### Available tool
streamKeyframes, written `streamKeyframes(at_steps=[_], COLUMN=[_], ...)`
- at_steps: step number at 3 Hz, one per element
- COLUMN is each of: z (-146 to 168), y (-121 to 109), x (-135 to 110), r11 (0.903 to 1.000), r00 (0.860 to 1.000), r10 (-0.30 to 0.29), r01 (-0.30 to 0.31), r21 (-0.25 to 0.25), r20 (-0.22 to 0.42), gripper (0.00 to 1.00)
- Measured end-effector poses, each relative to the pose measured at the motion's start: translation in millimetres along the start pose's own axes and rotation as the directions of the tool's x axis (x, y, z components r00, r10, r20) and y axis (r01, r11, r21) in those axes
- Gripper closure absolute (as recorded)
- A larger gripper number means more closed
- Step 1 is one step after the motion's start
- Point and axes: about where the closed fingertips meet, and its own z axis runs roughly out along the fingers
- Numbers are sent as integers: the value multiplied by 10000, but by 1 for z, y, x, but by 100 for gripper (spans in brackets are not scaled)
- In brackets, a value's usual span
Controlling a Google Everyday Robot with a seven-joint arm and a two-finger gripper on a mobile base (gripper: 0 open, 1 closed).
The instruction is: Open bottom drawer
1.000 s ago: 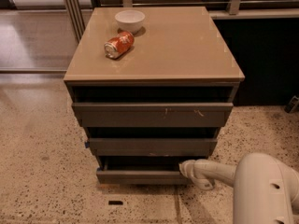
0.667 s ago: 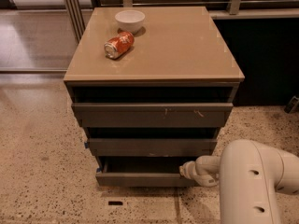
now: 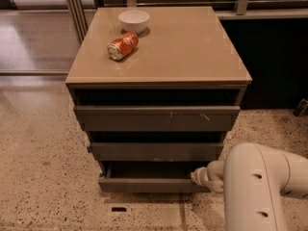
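Note:
The bottom drawer (image 3: pixel 149 184) is the lowest of three dark grey drawers in the tan-topped cabinet (image 3: pixel 159 47). It stands pulled out a little, with a dark gap above its plain front. The middle drawer (image 3: pixel 156 151) and the widest top drawer (image 3: pixel 156 118), which has pale scratch marks, sit above it. My gripper (image 3: pixel 198 175) is at the right end of the bottom drawer's top edge, reaching in from the right. My white arm (image 3: pixel 260 186) fills the lower right corner and hides the drawer's right end.
A white bowl (image 3: pixel 134 20) and a tipped orange can (image 3: pixel 122 45) lie on the cabinet top, at the back left. Speckled floor (image 3: pixel 43 177) surrounds the cabinet. A metal post and glass panel (image 3: pixel 74 8) stand at the back left, a dark wall (image 3: pixel 274 61) at the right.
The bottom drawer has come out slightly further. My arm has drawn back towards the camera and now fills more of the lower right.

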Motion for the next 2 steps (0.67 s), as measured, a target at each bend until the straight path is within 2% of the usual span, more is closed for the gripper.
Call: streamKeyframes(at_steps=[1, 2], z=[3, 2], y=[8, 24], x=[8, 36], r11=[9984, 9765], r00=[9969, 9610], r10=[-542, -2105], r01=[531, 1983], r21=[-211, -840], r20=[-572, -1792], gripper=[100, 100])
